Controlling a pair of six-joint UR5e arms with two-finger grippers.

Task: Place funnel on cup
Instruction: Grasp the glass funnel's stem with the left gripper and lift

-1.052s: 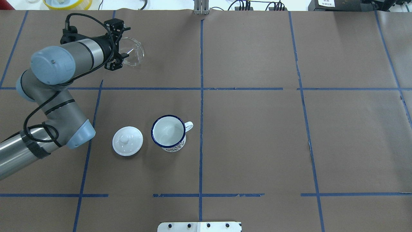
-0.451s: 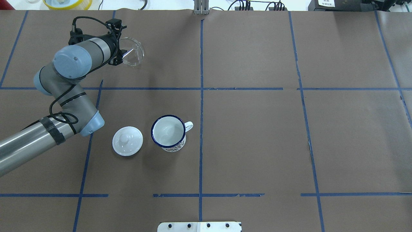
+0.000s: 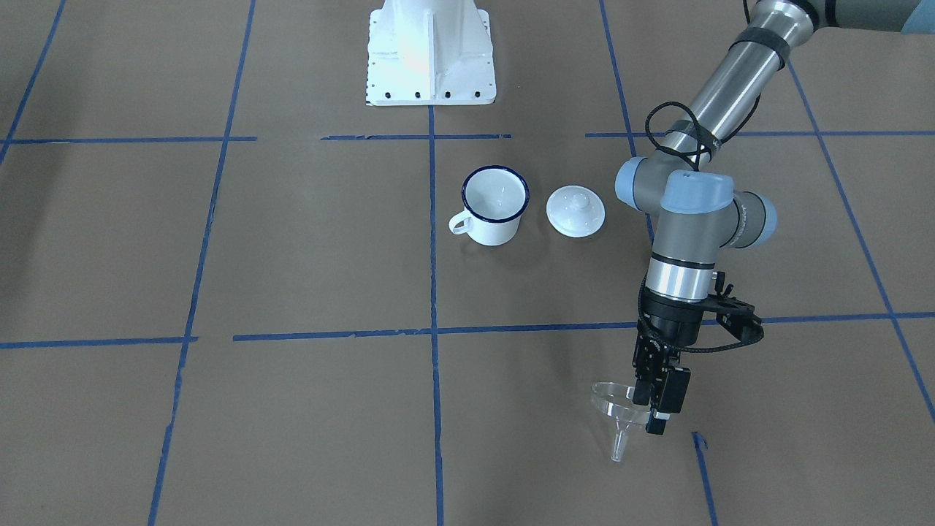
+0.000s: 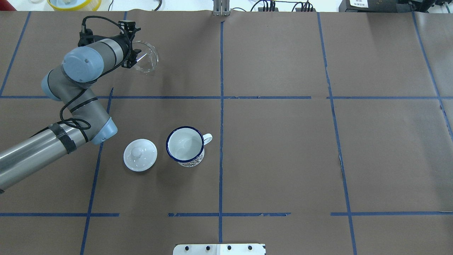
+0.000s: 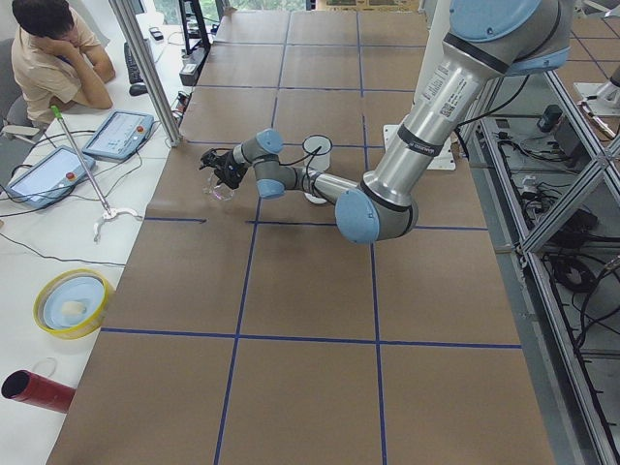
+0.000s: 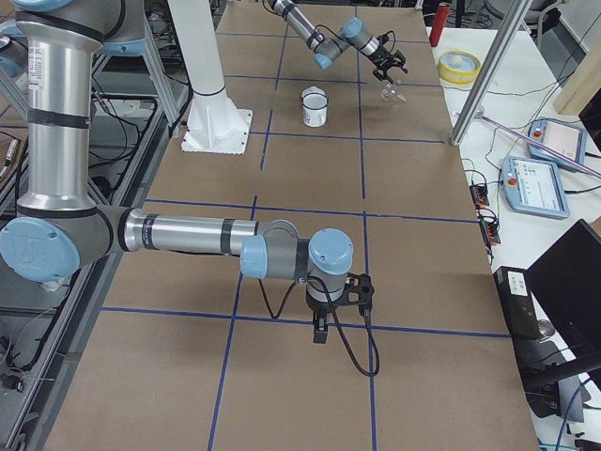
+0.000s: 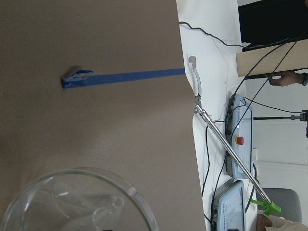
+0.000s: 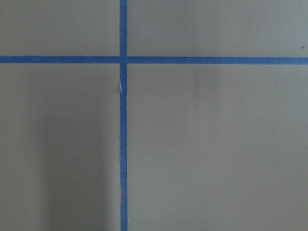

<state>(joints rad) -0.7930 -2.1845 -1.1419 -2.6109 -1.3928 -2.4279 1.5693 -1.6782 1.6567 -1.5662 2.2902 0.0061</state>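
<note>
The clear funnel (image 3: pixel 617 418) stands upright on the brown paper at the upper left of the overhead view (image 4: pixel 147 58), with its spout pointing down. My left gripper (image 3: pixel 650 415) points down at the funnel's rim, and its jaws look open on either side of the rim edge. The left wrist view shows the rim (image 7: pixel 86 202) just below the camera. The white cup with a blue rim (image 4: pixel 185 145) stands upright and empty near the table's middle, well apart from the funnel. My right gripper (image 6: pixel 320 334) hangs low over bare paper; it is fully open.
A round white knobbed lid (image 4: pixel 140 155) lies just left of the cup. The robot's white base plate (image 3: pixel 429 55) stands behind the cup in the front-facing view. The table's far edge runs close beyond the funnel, with a metal post (image 7: pixel 226 144) and tablets past it.
My left arm has swung its elbow in and brought the gripper down close to the funnel's rim. The funnel, cup and lid have not moved.
</note>
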